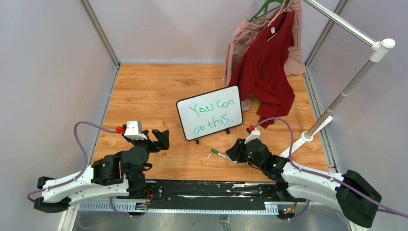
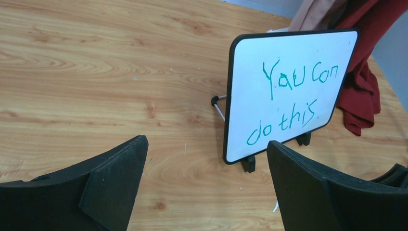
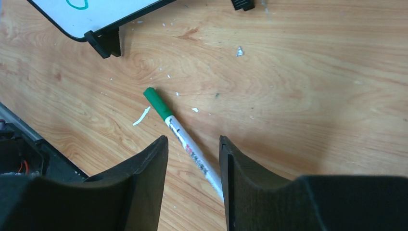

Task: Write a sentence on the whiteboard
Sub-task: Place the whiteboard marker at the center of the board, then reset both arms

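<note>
Top external view shows the sentence (image 1: 209,117), green handwritten marker lettering in two lines, "You can" above "do this", complete on the small glossy white whiteboard with the thin black frame (image 1: 186,120). The board stands tilted on its little black feet at the centre of the frame, on the light wooden counter (image 1: 144,91). In the left wrist view the lettering (image 2: 288,101) fills most of the board face (image 2: 250,62) and ends in a full stop, so I judge the writing itself done.

What is left looks like no more than drawing the right arm back. The white marker with the green cap (image 3: 185,137) lies flat on the counter just below the board's feet, running diagonally between the jaws of the right gripper (image 3: 193,142). The jaws stand parted wider than the barrel and do not pinch it. The left gripper (image 2: 207,142) hovers at the lower left with its jaws spread wide and nothing in them, well apart from the board.

Behind the board, at the upper right, a dark red garment (image 1: 267,72) and a pale pink one (image 1: 240,41) hang from a metal rail (image 1: 346,86).
</note>
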Motion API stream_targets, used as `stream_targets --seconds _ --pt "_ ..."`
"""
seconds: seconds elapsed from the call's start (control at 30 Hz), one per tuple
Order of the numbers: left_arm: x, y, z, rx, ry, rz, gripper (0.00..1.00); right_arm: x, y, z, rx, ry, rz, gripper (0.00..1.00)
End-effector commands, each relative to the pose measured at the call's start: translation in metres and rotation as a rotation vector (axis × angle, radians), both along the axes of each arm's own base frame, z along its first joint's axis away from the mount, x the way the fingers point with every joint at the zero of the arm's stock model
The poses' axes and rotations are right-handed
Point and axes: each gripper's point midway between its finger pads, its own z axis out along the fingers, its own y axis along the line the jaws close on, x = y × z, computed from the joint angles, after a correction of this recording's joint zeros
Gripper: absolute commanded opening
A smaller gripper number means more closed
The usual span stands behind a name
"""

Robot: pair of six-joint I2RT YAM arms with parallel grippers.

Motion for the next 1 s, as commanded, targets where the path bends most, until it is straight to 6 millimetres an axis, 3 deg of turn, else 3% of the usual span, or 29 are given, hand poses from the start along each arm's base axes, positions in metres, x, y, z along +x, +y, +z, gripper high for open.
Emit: stream_targets --seconds 0.0,0.23,0.33,0.67,0.8,0.97 --pt "-0.001 -0.002 0.006 -0.027 0.008 0.001 1.00 0.002 -0.028 -0.013 -0.072 0.011 -0.082 0.49" --pt "-0.001 -0.006 0.003 -0.012 0.030 -0.005 1.00 0.002 -0.056 -0.007 -0.110 -0.011 -0.165 0.57" --pt "-0.001 -0.008 0.004 -0.019 0.038 -0.001 1.00 0.004 -0.067 0.006 -0.134 -0.050 -0.189 0.67" --pt "0.006 -0.009 0.012 0.001 0.079 0.134 1.00 0.028 -0.095 0.130 -0.231 -0.377 -0.216 0.70" --pt "0.008 -0.020 0.012 -0.001 0.098 0.133 1.00 0.032 -0.095 0.154 -0.236 -0.439 -0.213 0.70" --pt "0.008 -0.025 0.017 -0.012 0.103 0.124 1.00 0.035 -0.094 0.164 -0.234 -0.474 -0.216 0.71"
